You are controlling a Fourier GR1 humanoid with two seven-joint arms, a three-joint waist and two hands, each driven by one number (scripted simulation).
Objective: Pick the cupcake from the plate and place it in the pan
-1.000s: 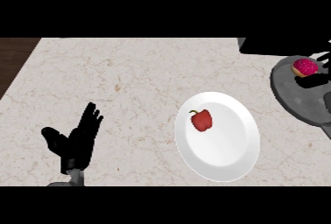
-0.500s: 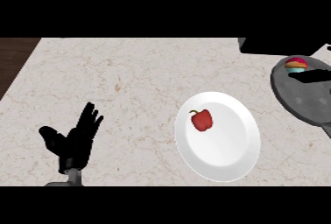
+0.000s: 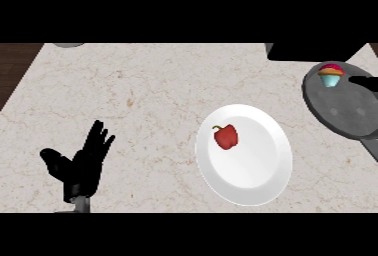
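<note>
The cupcake (image 3: 330, 75), with a teal wrapper and pink and yellow top, stands upright in the grey pan (image 3: 347, 110) near its far rim. Only a straight black finger of my right hand (image 3: 364, 81) shows, at the right edge just right of the cupcake and apart from it. The white plate (image 3: 251, 170) lies in the middle of the counter and holds a red bell pepper (image 3: 226, 136). My left hand (image 3: 81, 162) rests open at the lower left, fingers up, holding nothing.
A black block (image 3: 310, 51) sits at the counter's far edge, just behind the pan. A grey object (image 3: 70, 45) peeks in at the top left. Dark wood (image 3: 11, 65) borders the counter's left side.
My right hand, which covered the cupcake over the pan, has let go and drawn back to the right. The cupcake now stands uncovered in the pan. The left hand stayed still.
</note>
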